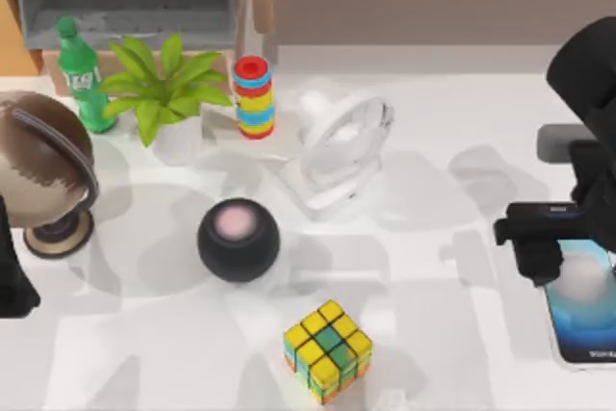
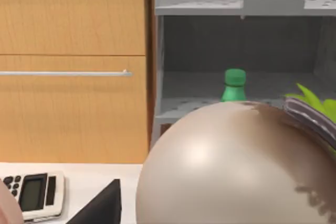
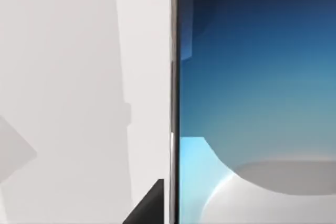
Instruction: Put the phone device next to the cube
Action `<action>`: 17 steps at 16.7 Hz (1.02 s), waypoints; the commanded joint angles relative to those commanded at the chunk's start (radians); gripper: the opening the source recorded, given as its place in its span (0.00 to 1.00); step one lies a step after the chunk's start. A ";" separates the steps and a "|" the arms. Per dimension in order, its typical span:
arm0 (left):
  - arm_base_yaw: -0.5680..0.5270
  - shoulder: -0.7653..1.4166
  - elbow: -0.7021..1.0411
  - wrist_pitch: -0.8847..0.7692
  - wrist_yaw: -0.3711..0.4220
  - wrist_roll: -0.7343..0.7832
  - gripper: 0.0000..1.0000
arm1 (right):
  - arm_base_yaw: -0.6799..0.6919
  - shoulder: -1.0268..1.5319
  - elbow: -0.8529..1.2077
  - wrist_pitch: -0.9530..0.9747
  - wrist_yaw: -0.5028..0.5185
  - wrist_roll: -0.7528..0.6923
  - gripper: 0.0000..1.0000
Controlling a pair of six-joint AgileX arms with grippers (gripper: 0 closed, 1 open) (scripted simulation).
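Top view shows my right gripper (image 1: 568, 257) low over the phone device (image 1: 587, 320), grip unclear, far at 3 o'clock from the cube (image 1: 328, 349), not moved yet.

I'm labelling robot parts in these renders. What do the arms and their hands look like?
Both arms are plain matte black with no visible markings or cables. The right arm is bulky and rounded, with a grey block at its side, ending in a blocky black right hand. Of the left arm, a dark black segment shows at the table's left edge.
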 joint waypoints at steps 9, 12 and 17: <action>0.000 0.000 0.000 0.000 0.000 0.000 1.00 | 0.230 0.098 -0.007 0.059 -0.009 0.252 0.00; 0.000 0.000 0.000 0.000 0.000 0.000 1.00 | 0.230 0.099 -0.007 0.060 -0.009 0.252 0.00; 0.000 0.000 0.000 0.000 0.000 0.000 1.00 | 0.226 0.095 -0.007 0.061 -0.012 0.254 0.00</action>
